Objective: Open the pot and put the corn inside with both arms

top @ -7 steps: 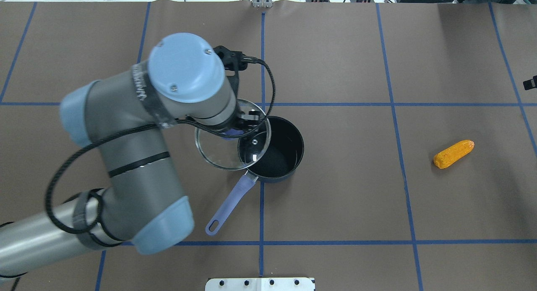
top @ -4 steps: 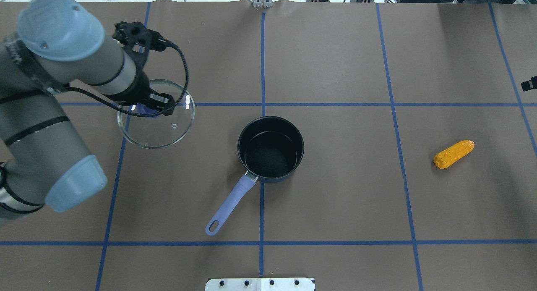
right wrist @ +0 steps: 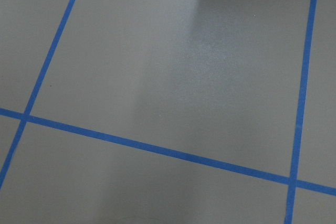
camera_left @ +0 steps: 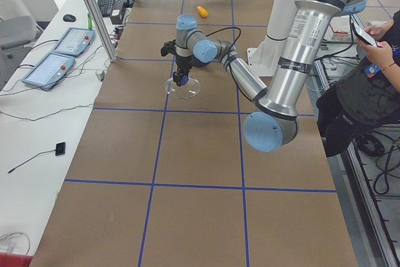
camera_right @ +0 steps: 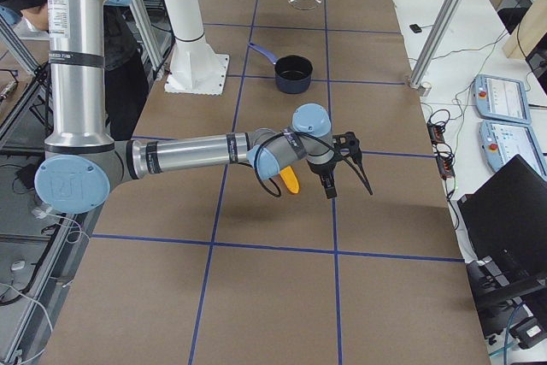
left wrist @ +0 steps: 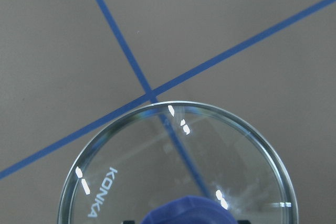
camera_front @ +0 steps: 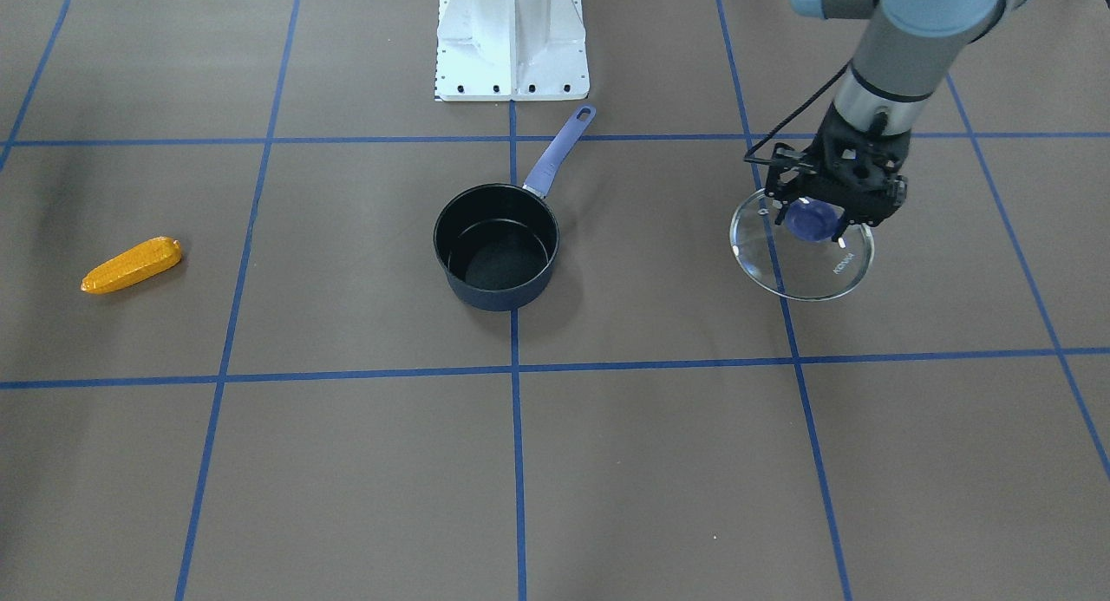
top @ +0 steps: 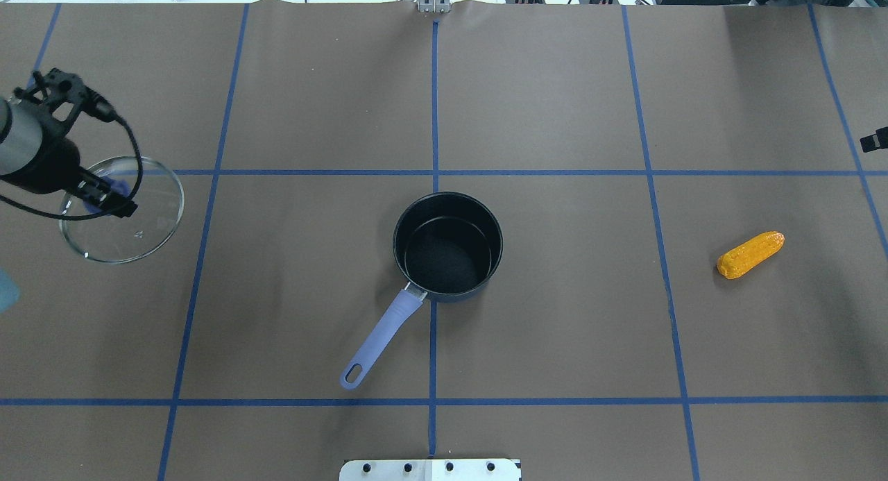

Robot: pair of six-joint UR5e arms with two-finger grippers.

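The dark pot with a purple handle stands open and empty at the table's middle, also in the front view. My left gripper is shut on the blue knob of the glass lid, far left of the pot and well above the table; it also shows in the front view. The orange-yellow corn lies on the table far right of the pot, alone. My right gripper hovers near the corn; I cannot tell whether it is open or shut.
The white pedestal base stands behind the pot's handle. Blue tape lines grid the brown table cover. Control pendants lie on a side bench. A person stands beside the robot.
My left arm has carried the glass lid from over the pot far to the left. The pot now stands uncovered. The corn has not moved.
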